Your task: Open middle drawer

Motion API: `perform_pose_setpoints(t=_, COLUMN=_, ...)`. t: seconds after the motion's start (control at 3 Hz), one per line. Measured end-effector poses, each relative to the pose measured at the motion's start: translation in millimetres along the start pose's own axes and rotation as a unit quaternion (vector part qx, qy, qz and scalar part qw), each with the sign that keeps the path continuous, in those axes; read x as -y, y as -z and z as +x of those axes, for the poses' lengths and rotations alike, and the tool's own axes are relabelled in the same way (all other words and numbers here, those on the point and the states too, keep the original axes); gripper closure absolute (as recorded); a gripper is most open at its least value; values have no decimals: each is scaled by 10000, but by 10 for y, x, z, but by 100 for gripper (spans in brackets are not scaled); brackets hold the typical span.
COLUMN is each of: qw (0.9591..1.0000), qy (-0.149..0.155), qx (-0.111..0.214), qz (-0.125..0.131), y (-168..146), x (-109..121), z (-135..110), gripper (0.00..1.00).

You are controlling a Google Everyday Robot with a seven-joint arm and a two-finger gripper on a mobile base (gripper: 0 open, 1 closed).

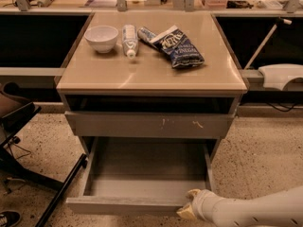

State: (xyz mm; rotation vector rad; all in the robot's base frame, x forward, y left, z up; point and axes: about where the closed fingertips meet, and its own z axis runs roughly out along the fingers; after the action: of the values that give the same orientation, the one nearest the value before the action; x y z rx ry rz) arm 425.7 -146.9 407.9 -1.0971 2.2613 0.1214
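Note:
The middle drawer (128,205) stands pulled far out at the bottom of the grey cabinet. Its shallow grey inside (147,167) is bare. My gripper (188,208) comes in from the lower right on a white arm (255,213). It sits against the right end of the drawer's front edge. Above it, the wider grey front with white scratch marks (151,125) is pushed in. A dark open slot (151,103) lies under the tabletop.
On the cabinet top (151,74) are a white bowl (101,37), a white tube (129,40) and a blue snack bag (177,46). A dark chair and its legs (28,150) stand at the left. A white fixture (281,74) juts out at the right.

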Motion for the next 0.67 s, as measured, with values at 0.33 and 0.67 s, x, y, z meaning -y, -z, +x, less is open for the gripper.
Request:
perform_pose_setpoints(t=0.33, qw=9999, qy=-99, qx=0, qz=102, y=70, x=-140, z=133, gripper=81)
perform_pose_setpoints(t=0.67, qw=9999, qy=-99, qx=0, qz=102, y=70, x=-140, z=133, gripper=58)
